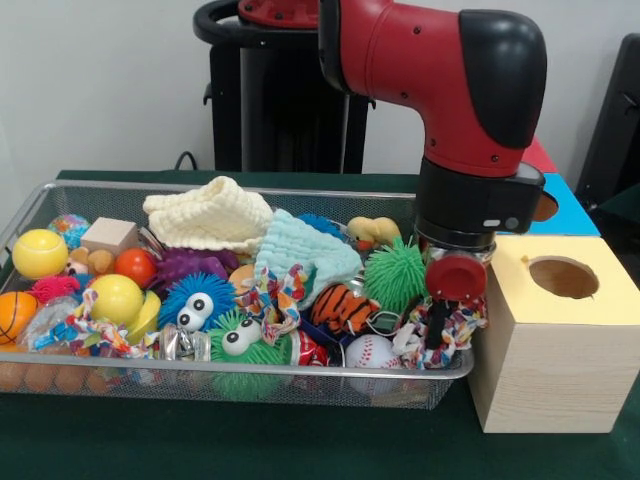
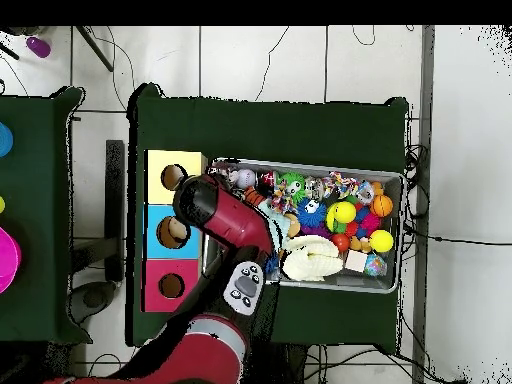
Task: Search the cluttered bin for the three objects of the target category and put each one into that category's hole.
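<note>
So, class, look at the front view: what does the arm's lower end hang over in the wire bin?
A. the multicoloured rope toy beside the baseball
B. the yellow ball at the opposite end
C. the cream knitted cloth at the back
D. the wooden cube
A: the gripper hangs over the rope toy, next to the baseball, at the wire bin's box end.

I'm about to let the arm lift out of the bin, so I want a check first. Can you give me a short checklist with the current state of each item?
1. End effector lowered into the bin, at the end beside the boxes: ok.
2. Firm hold on the rope toy: cannot tell, because the toy's strands hide the contact.
3. Yellow box's hole open and unobstructed from above: ok.
4. Neighbouring items clear of the lift: not ok. The baseball lies right beside the rope toy and might get dragged along.
5. Bin sitting level on the table: ok.
</note>
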